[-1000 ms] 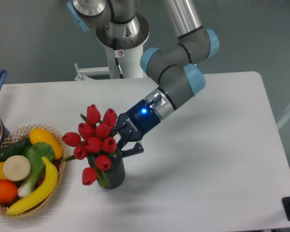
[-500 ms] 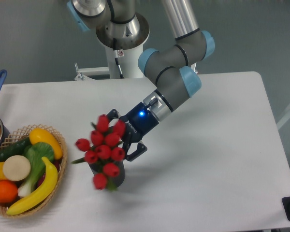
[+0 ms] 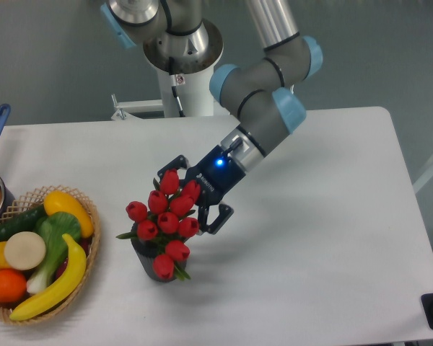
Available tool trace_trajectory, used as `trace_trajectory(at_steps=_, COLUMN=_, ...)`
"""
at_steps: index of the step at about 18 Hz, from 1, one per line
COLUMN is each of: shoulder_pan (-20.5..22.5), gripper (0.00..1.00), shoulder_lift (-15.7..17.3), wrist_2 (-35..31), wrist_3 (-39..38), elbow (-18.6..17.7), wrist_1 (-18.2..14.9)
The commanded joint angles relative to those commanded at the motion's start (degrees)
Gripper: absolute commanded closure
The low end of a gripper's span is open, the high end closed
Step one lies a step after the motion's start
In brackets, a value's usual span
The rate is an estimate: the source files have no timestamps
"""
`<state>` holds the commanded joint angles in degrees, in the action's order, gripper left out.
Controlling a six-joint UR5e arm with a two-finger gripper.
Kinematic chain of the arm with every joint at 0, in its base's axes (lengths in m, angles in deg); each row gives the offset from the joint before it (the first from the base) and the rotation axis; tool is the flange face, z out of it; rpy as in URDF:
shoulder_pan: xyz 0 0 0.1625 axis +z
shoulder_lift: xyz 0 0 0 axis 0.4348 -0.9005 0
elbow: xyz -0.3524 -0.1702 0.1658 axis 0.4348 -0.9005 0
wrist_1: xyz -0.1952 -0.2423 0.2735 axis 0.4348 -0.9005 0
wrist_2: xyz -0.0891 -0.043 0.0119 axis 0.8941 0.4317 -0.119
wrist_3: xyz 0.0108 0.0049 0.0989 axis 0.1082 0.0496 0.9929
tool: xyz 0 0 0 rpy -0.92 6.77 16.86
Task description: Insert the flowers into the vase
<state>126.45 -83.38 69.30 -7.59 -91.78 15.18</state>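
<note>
Bunch of red tulip buds with green stems (image 3: 166, 223): standing in short dark grey ribbed vase (image 3: 146, 258). Two-finger gripper (image 3: 191, 194): fingers now spread wide, released from stems, moved down and right since earlier frame.

place: robot lab | cues: pedestal-mounted arm (image 3: 263, 79), bare white table (image 3: 325, 216), grey wall (image 3: 50, 58)

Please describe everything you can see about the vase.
The vase is a short dark grey cylinder, mostly hidden. It stands upright on the white table, right of the wicker basket and apart from it. The red tulip flowers fill its mouth and lean over it. The gripper, jaws spread, is just above without touching it.
</note>
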Motion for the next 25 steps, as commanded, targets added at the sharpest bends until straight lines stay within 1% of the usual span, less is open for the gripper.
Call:
trace_trajectory(at_steps=3, shoulder_pan=1.14, gripper=0.0, shoulder_lift=1.14, wrist_2=-1.13, wrist_3=0.17, elbow=-0.35, wrist_1=0.0)
trace_trajectory(at_steps=5, shoulder_pan=2.02, gripper=0.0, shoulder_lift=2.81, wrist_2=-7.09, wrist_3=0.26, elbow=-0.44, wrist_1=0.0)
trace_trajectory(at_steps=7, shoulder_pan=2.55, gripper=0.0, shoulder_lift=4.74, wrist_2=-15.34, wrist_3=0.44, elbow=-0.44, wrist_1=0.09)
trace_trajectory(at_steps=9, shoulder_pan=3.08, gripper=0.0, shoulder_lift=5.45, wrist_2=-22.29, wrist_3=0.61, elbow=-0.27, wrist_1=0.09)
trace_trajectory(at_steps=10, shoulder_pan=3.34, gripper=0.0, shoulder_lift=5.63, wrist_2=-24.5, wrist_3=0.7, elbow=-0.18, wrist_1=0.09)
trace_trajectory(at_steps=12, shoulder_pan=4.91, gripper=0.0, shoulder_lift=5.63, wrist_2=-27.67, wrist_3=0.7, elbow=0.26, wrist_1=0.09)
trace_trajectory(at_steps=14, shoulder_pan=6.59, gripper=0.0, shoulder_lift=3.97, wrist_2=-29.61, wrist_3=0.79, elbow=1.92, wrist_1=0.09)
trace_trajectory(at_steps=15, shoulder_pan=7.03, gripper=0.0, shoulder_lift=2.83, wrist_2=-31.62, wrist_3=0.88, elbow=2.89, wrist_1=0.09)
trace_trajectory(at_steps=16, shoulder_pan=7.38, gripper=0.0, shoulder_lift=2.81, wrist_2=-34.43, wrist_3=0.97, elbow=3.68, wrist_1=0.09)
trace_trajectory(at_steps=18, shoulder_pan=7.39, gripper=0.0, shoulder_lift=2.73, wrist_2=-41.62, wrist_3=1.05, elbow=5.26, wrist_1=0.0)
trace_trajectory(at_steps=19, shoulder_pan=7.47, gripper=0.0, shoulder_lift=2.55, wrist_2=-46.71, wrist_3=1.05, elbow=5.79, wrist_1=-0.09)
trace_trajectory(at_steps=21, shoulder_pan=7.48, gripper=0.0, shoulder_lift=2.55, wrist_2=-57.52, wrist_3=1.05, elbow=5.63, wrist_1=-0.53)
trace_trajectory(at_steps=22, shoulder_pan=7.39, gripper=0.0, shoulder_lift=2.55, wrist_2=-60.35, wrist_3=1.05, elbow=5.36, wrist_1=-0.53)
trace_trajectory(at_steps=25, shoulder_pan=7.65, gripper=0.0, shoulder_lift=2.29, wrist_2=-61.61, wrist_3=1.05, elbow=5.71, wrist_1=-0.62)
